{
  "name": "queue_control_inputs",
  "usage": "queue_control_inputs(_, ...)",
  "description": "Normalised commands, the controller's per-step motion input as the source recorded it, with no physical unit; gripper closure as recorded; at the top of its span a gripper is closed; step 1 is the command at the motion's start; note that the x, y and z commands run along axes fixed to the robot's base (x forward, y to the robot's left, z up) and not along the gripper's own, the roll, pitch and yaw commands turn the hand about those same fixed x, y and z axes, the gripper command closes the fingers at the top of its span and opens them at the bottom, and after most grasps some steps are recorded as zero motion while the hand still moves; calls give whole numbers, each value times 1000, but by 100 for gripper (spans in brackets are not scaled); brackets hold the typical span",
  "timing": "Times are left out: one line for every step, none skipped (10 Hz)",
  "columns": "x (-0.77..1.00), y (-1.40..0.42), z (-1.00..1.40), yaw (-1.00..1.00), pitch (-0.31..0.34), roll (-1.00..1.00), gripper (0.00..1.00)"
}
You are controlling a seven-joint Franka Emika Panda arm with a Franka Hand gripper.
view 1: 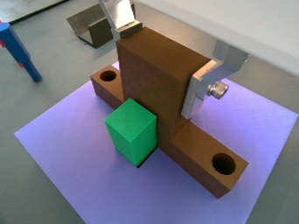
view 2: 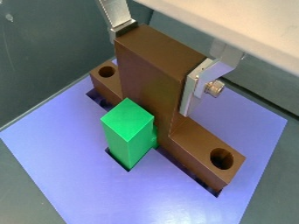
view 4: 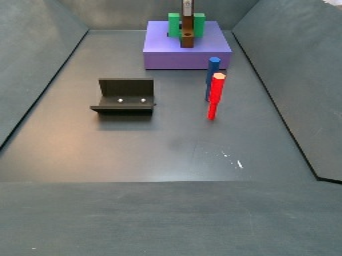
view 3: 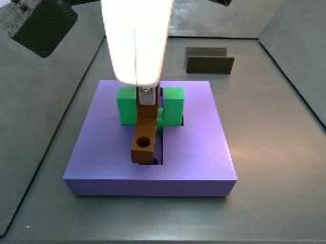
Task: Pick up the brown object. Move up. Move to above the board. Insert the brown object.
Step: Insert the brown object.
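My gripper [view 1: 162, 63] is shut on the upright part of the brown object [view 1: 158, 83], with a silver finger on each side; both wrist views show this [view 2: 162, 59]. The brown object's long lower bar, with a round hole [view 1: 221, 162] near each end, is held over the slot of the lavender board [view 1: 82, 166] and stands a little above its surface. The green block [view 1: 132, 127] stands right beside the brown upright. In a side view the gripper [view 3: 149, 95] is straight above the board [view 3: 192, 157], with the brown object [view 3: 145, 138] above the slot. The other side view shows them far off [view 4: 187, 20].
A dark olive open box [view 4: 123, 97] stands on the grey floor, away from the board; it also shows in a side view [view 3: 211, 62] and a wrist view [view 1: 87, 24]. A red peg and a blue peg [view 4: 214, 90] stand upright near the board's corner. Grey walls enclose the floor.
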Motion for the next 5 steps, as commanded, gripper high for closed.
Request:
queue_control_inputs(60, 0, -103, 200, -4, 139, 100)
queue_control_inputs(71, 0, -89, 160, 0, 119, 100)
queue_control_inputs(114, 0, -69, 183, 0, 106, 100)
queue_control_inputs(69, -11, -71, 69, 0, 49, 100)
queue_control_inputs(0, 0, -20, 0, 0, 0, 100)
